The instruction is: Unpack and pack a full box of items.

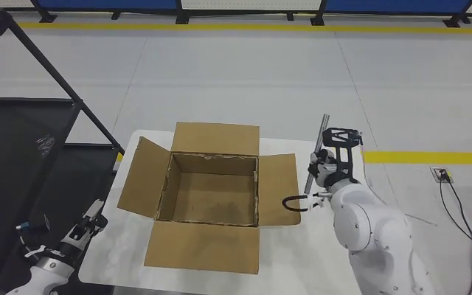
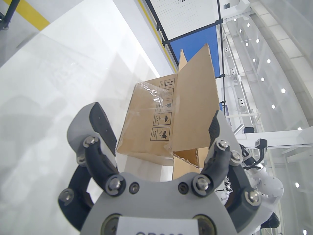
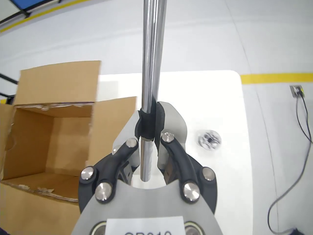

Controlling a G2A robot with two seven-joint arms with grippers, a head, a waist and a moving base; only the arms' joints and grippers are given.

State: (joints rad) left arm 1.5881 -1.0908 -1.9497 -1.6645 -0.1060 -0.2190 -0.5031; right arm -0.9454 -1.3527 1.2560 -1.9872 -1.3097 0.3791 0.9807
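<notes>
from the top view, the open cardboard box (image 1: 214, 138) sits mid-table (image 1: 295, 247), its four flaps spread outward. my right gripper (image 1: 318, 159) hangs at the box's 3 o'clock, pinching a metal rod (image 1: 323, 133) whose free end points toward 12. a black u-shaped piece (image 1: 294, 206) shows at the box's 4 o'clock, and my left gripper (image 1: 92, 214) is at its 8 o'clock, off the table's edge. in my left wrist view, the left gripper (image 2: 156, 113) is spread wide, holding nothing, facing the box (image 2: 193, 94). in my right wrist view, the right gripper (image 3: 149, 121) is clamped on the rod (image 3: 152, 50) near its lower end, between the box (image 3: 58, 86) and a small round metal part (image 3: 209, 140) on the table (image 3: 215, 94).
</notes>
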